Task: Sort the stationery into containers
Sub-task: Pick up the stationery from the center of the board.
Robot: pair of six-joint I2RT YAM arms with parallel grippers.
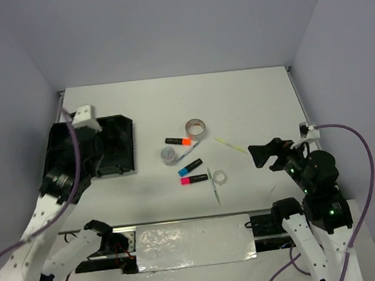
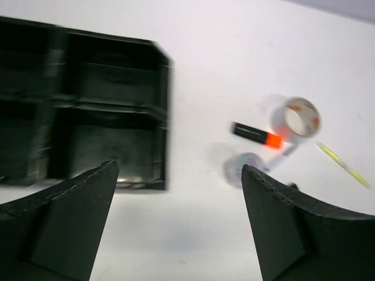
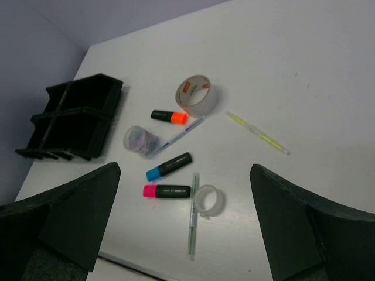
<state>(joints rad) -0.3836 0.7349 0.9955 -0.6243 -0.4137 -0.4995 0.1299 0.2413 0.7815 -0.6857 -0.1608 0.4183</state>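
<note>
The black four-compartment tray sits at the left, also in the left wrist view and the right wrist view. Mid-table lie an orange highlighter, a blue one, a pink one, a large tape roll, a small clear tape ring, a pale-green pen and a yellow-green pen. My left gripper is open and empty, held above the tray's near right part. My right gripper is open and empty, raised to the right of the items.
A small clear round container lies beside a thin blue-white pen, between the tray and the highlighters. A shiny strip runs along the near table edge between the arm bases. Walls close off the left, back and right sides.
</note>
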